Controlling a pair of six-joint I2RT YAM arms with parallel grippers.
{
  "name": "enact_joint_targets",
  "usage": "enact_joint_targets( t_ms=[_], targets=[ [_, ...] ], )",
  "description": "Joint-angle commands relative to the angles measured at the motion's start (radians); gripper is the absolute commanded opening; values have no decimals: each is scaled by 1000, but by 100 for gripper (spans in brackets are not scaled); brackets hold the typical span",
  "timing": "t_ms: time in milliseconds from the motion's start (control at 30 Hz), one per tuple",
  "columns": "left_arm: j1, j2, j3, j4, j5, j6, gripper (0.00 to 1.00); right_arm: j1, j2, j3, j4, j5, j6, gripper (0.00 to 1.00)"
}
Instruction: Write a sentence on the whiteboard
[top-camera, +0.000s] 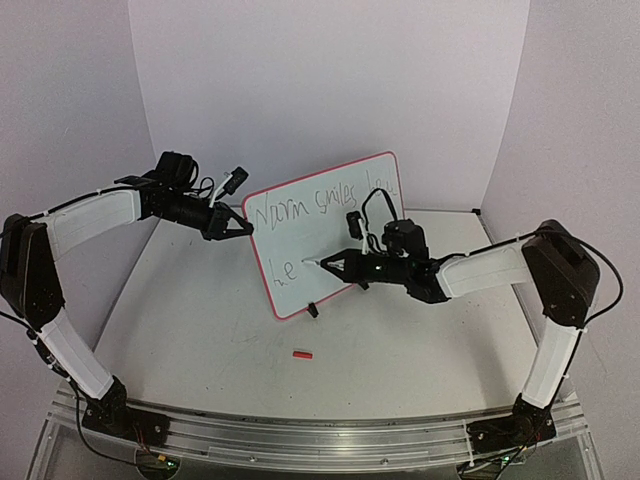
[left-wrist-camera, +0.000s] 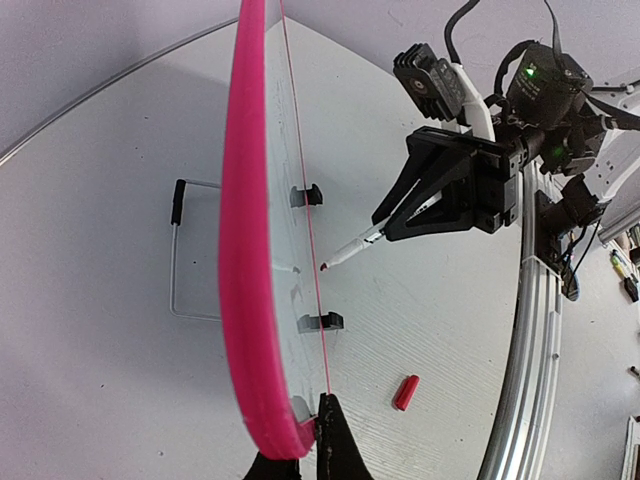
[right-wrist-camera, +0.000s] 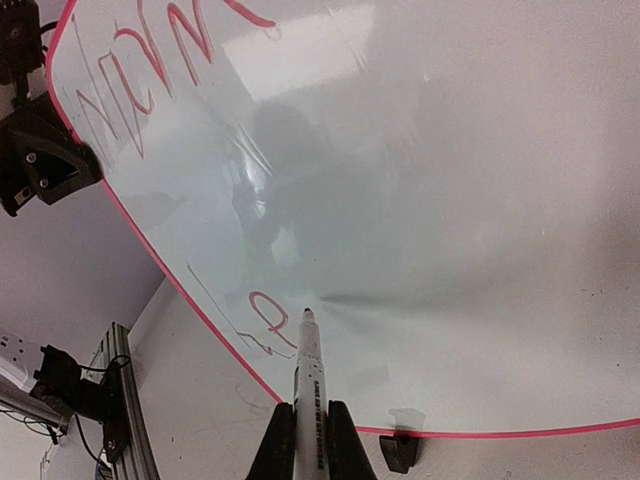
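Observation:
The whiteboard (top-camera: 340, 225) stands tilted on its clip feet, pink-rimmed, at the table's middle. The sentence (top-camera: 320, 200) runs along its top in thin scrawl, and a short second line (top-camera: 285, 272) starts at the lower left. My left gripper (top-camera: 243, 222) is shut on the board's left edge; the left wrist view shows its fingers (left-wrist-camera: 335, 440) pinching the pink rim (left-wrist-camera: 245, 250). My right gripper (top-camera: 337, 263) is shut on a white marker (top-camera: 318, 263). In the right wrist view the marker (right-wrist-camera: 308, 365) has its tip at the board (right-wrist-camera: 450, 200), just right of the second line's letters (right-wrist-camera: 262, 320).
A small red marker cap (top-camera: 302, 353) lies on the table in front of the board, also in the left wrist view (left-wrist-camera: 405, 392). A black clip foot (right-wrist-camera: 400, 452) sits under the board's lower rim. A wire stand (left-wrist-camera: 175, 260) lies behind the board.

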Motion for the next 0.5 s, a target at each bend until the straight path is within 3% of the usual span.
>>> enact_joint_targets(
  t_ms=[0, 467],
  targets=[
    [-11, -8, -13, -41, -79, 84, 0, -12, 36, 54, 38, -24, 14, 0],
    [-11, -4, -13, -42, -79, 86, 0, -17, 71, 96, 30, -56, -3, 0]
  ],
)
